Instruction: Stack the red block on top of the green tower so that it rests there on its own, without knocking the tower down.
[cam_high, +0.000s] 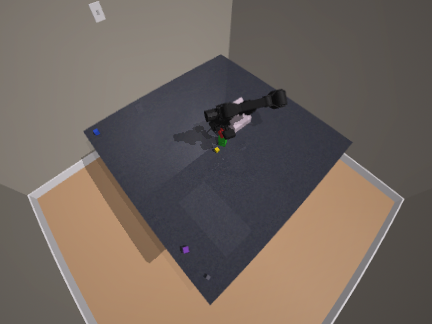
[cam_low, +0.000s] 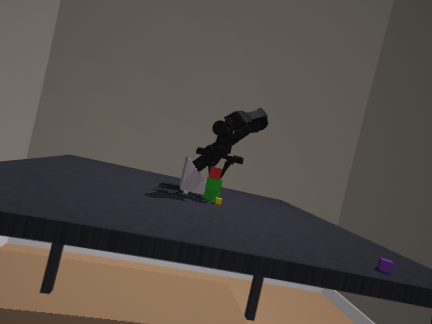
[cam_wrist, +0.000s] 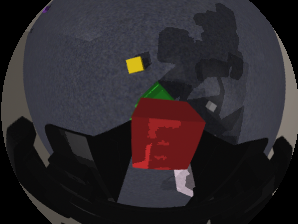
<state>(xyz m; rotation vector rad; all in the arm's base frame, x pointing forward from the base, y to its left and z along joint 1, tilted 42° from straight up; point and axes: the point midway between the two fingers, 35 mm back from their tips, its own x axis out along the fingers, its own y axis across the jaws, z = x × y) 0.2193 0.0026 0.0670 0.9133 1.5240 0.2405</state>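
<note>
- Red block (cam_low: 215, 173) is grasped in the hand (cam_low: 220, 170) and held directly on or just above the green tower (cam_low: 212, 189); contact cannot be told.
- A small yellow cube (cam_low: 218, 201) is seen beside the tower's foot.
- A purple cube (cam_low: 385, 265) is seen well apart, near the dark counter's (cam_low: 100, 210) edge.

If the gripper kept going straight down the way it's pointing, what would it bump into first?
Probably the green tower. The gripper is shut on the red block, which sits right above the tower, apparently touching or nearly so. The yellow cube lies off to the side.
</note>
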